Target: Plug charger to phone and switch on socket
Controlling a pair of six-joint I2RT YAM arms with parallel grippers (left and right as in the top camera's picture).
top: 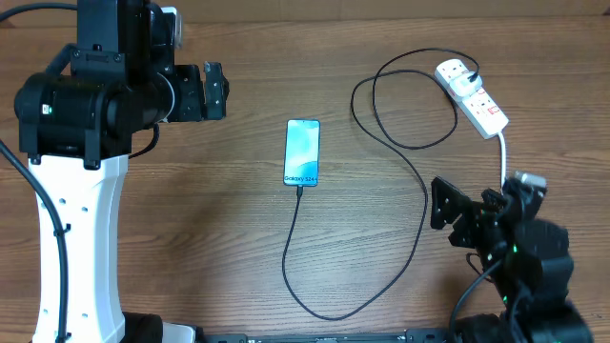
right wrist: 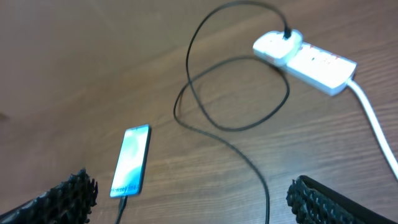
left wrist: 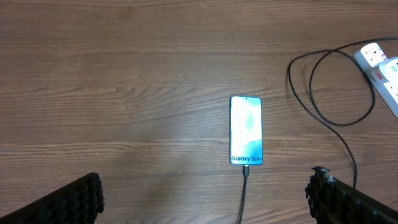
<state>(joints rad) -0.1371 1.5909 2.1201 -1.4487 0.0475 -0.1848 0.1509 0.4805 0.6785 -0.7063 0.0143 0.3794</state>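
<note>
The phone (top: 301, 151) lies flat mid-table with its light blue screen up and the "Galaxy" text at its near end. The thin black charger cable (top: 419, 219) has its tip in the phone's near end, loops along the table and ends in a white plug seated in the white socket strip (top: 472, 95) at the far right. The phone (left wrist: 246, 130), cable (left wrist: 351, 146) and strip (left wrist: 385, 68) show in the left wrist view, and the phone (right wrist: 130, 160), cable (right wrist: 236, 146) and strip (right wrist: 308, 57) in the right wrist view. My left gripper (top: 217, 90) is open, far left. My right gripper (top: 453, 214) is open, near right.
The socket's thick white cord (top: 503, 157) runs from the strip toward my right arm. The wooden table (top: 191, 210) carries nothing else. The left arm's white column (top: 81, 257) stands at the near left.
</note>
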